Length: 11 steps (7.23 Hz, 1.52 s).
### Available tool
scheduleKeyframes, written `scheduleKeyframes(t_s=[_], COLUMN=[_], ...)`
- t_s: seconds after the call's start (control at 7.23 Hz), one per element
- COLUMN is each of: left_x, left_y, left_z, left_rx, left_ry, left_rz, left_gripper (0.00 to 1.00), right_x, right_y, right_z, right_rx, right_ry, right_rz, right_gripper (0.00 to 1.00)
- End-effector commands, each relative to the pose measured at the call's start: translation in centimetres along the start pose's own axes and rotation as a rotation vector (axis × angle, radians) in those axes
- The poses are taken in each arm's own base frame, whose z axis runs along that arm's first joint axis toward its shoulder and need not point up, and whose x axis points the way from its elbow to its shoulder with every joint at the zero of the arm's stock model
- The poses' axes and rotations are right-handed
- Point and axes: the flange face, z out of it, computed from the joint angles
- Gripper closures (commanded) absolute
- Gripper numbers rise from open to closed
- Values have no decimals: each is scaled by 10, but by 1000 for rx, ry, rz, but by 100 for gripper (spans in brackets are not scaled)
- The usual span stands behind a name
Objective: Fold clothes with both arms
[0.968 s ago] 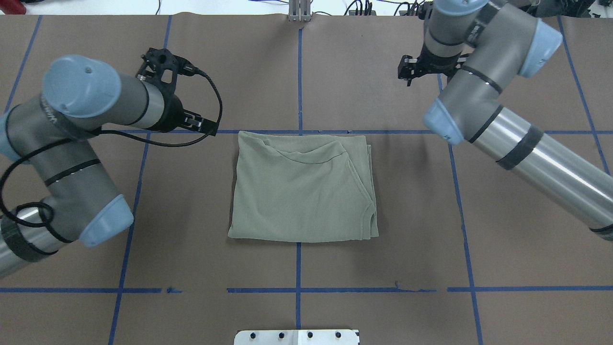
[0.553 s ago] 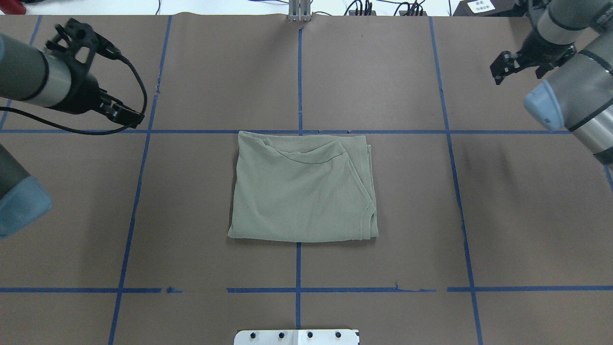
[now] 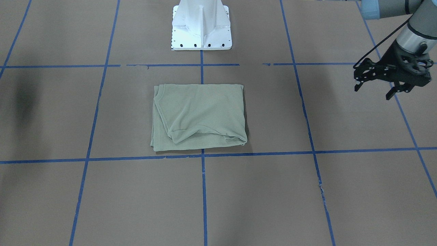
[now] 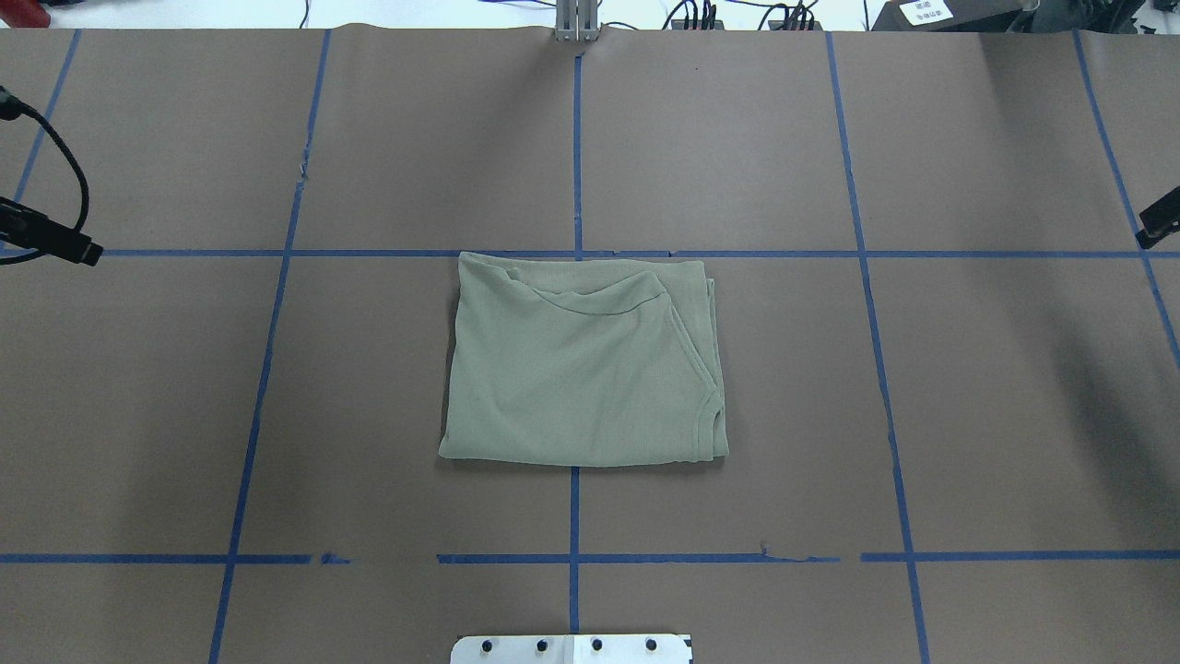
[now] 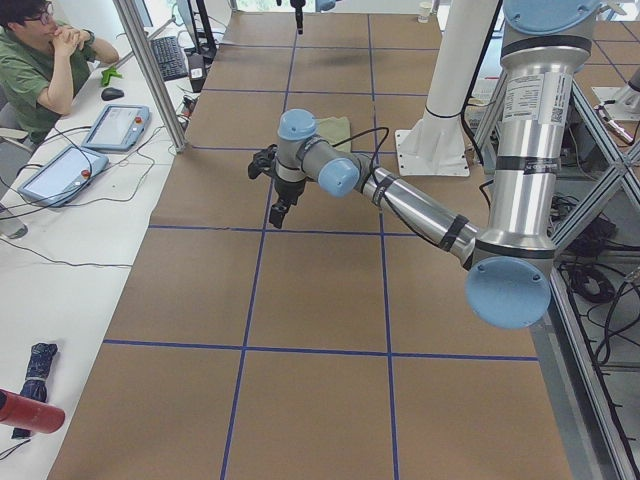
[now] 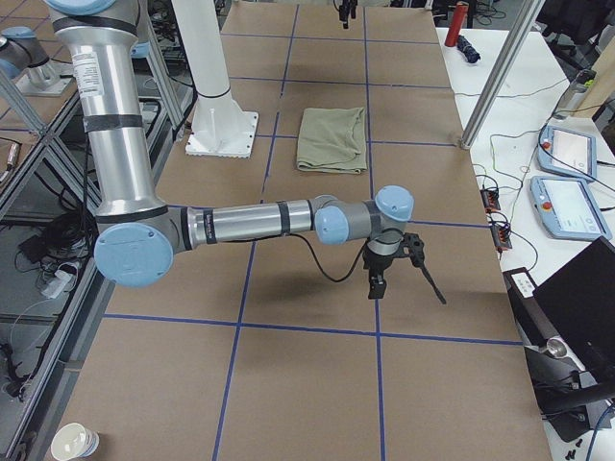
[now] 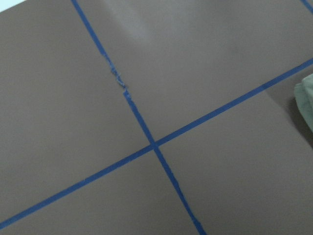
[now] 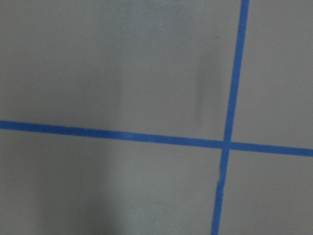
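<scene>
Shirt [image 4: 583, 361] folded; front view shows left gripper [image 3: 372, 92] parted.

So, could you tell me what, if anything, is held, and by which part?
Nothing is held: the shirt lies folded on the table, left pincer and right pincer both well away.

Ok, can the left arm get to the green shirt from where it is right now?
Probably yes. The left arm holds its fingers open, off to the side of the folded shirt, with only bare table between them. Nothing seems to block a straight move to the shirt's nearest edge.
</scene>
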Motion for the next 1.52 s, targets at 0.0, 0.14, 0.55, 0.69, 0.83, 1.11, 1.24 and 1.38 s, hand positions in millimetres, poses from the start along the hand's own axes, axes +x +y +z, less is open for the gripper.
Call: scheduleKeyframes(t_s=[0.0, 0.14, 0.55, 0.69, 0.83, 1.11, 1.24, 1.38], left_x=[-59, -84, -207, -250, -258, -265, -274, -281], left_y=[28, 48, 113, 133, 142, 147, 154, 161], left_z=[-11, -15, -10, -3, 1, 6, 12, 6], left_rx=[-16, -43, -123, -147, -161, -177, -198, -173], left_ry=[-43, -17, -60, -66, -65, -66, -58, -14], left_rz=[43, 51, 120, 111, 92, 58, 23, -20], left_gripper=[0, 0, 0, 0, 0, 0, 0, 0], right_x=[46, 50, 52, 53, 53, 54, 52, 50], right_y=[47, 58, 62, 62, 62, 63, 62, 60], right_z=[7, 7, 9, 10, 10, 10, 9, 8], right_rx=[22, 20, 15, 13, 14, 12, 15, 15], right_ry=[-10, -9, -5, -3, -2, -1, -5, -10], right_rz=[18, 25, 29, 33, 34, 34, 31, 30], right_gripper=[0, 0, 0, 0, 0, 0, 0, 0])
